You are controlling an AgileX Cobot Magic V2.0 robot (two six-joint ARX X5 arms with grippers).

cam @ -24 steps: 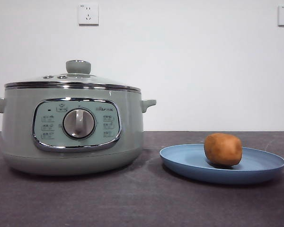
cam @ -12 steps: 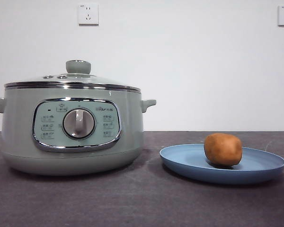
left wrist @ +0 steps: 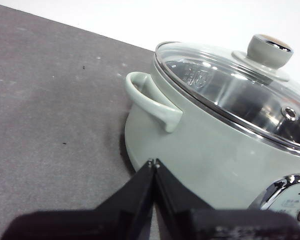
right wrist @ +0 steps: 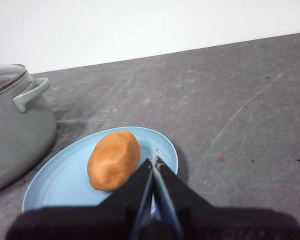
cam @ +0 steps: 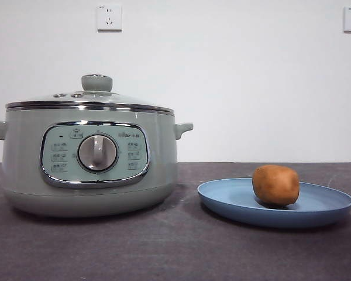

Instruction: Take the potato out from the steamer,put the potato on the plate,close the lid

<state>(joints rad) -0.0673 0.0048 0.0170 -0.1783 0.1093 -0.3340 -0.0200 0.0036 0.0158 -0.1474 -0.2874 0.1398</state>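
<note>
The potato (cam: 275, 185) lies on the plate (cam: 234, 199), just beside the steamer (cam: 88, 170), whose lid (cam: 90, 99) sits closed on its rim, so the task looks complete. Left gripper (left wrist: 153, 162) and right gripper (right wrist: 155, 161) hang empty, jaws together, off the surface (cam: 164, 246).

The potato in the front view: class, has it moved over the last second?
No. The potato sits at the same spot on the blue plate, equally far from the pot, in all three front pictures.
</note>
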